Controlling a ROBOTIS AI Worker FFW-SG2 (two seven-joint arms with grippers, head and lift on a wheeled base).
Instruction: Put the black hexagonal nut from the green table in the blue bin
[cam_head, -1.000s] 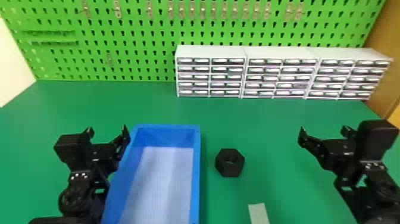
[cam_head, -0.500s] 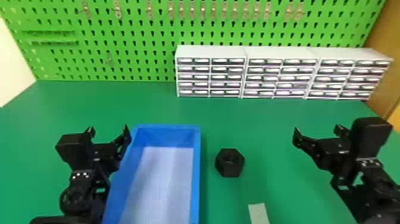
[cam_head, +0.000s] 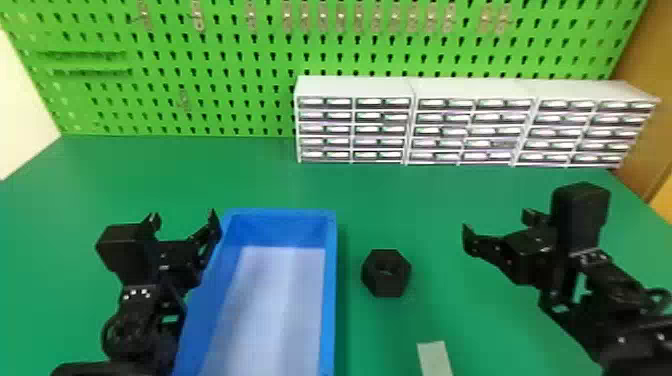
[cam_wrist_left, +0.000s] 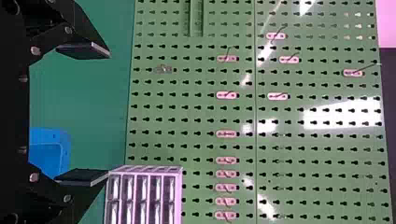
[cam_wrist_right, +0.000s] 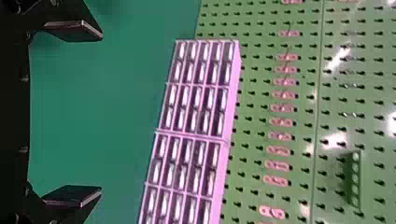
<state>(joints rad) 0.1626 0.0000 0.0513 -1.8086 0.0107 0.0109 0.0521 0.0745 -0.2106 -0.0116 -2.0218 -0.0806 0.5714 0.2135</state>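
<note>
The black hexagonal nut (cam_head: 386, 273) lies on the green table (cam_head: 380, 200), just right of the blue bin (cam_head: 328, 300), not touching it. My left gripper (cam_head: 184, 220) is over the bin's left rim, open with nothing held. My right gripper (cam_head: 497, 225) hangs open to the right of the nut, a hand's width or more away. In the left wrist view, the left gripper (cam_wrist_left: 84, 114) has its fingers wide apart, and part of the bin (cam_wrist_left: 65, 144) appears past them. In the right wrist view, the right gripper (cam_wrist_right: 74, 112) has bare table between its fingers.
White drawer cabinets (cam_head: 472, 122) stand at the back of the table, against the green pegboard (cam_head: 225, 75) with its hooks. A pale flat strip (cam_head: 435, 358) lies near the front edge, to the right of the bin.
The right arm has shifted left, toward the nut, and slightly farther from the front edge. My left gripper has stayed where it was. The nut and bin have stayed put.
</note>
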